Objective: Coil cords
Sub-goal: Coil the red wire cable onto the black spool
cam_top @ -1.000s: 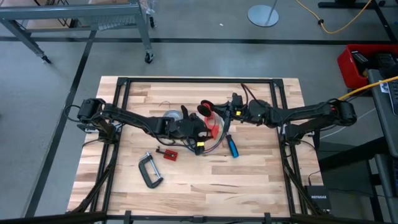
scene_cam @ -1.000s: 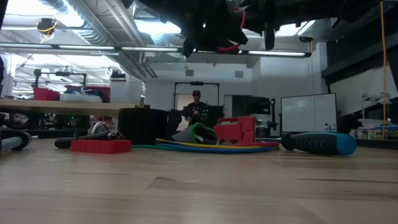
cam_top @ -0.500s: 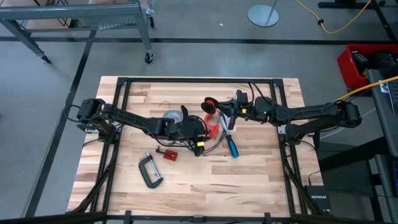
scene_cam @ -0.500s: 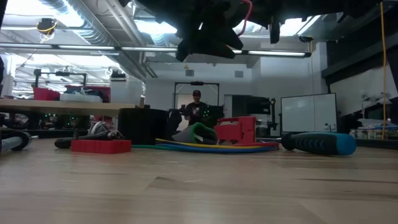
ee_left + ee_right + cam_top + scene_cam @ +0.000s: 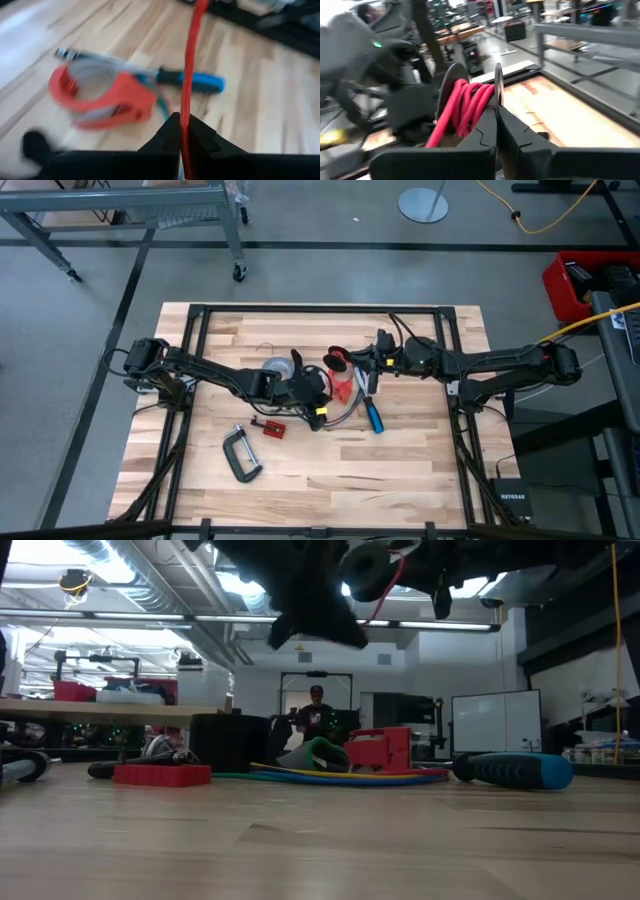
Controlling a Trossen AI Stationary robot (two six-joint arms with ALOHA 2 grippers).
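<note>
Your left hand (image 5: 181,131) is raised above the middle of the bench (image 5: 400,470), its two fingers pinched together on a red cord (image 5: 190,75) that runs straight up out of the tips. Below and ahead of that hand you have a red plastic piece (image 5: 102,97) lying on the wood, with the blue-handled screwdriver (image 5: 192,82) just beyond it. Your right hand (image 5: 497,117) is also closed, clamped on the thin rim of a small spool (image 5: 451,95); red cord (image 5: 465,107) is wound in several turns on that spool, just beside the fingertips. From above, your two hands sit close together, the spool (image 5: 338,360) between them and slightly toward the far edge. Under your left hand, a bundle of coloured cord (image 5: 340,776) with yellow, green and blue strands lies flat on the bench, next to the red piece. Farther out on the near side of your left hand you have a small red block (image 5: 272,427) and a black C-clamp (image 5: 240,453), and a grey tape roll (image 5: 274,366) rests just behind that arm.
</note>
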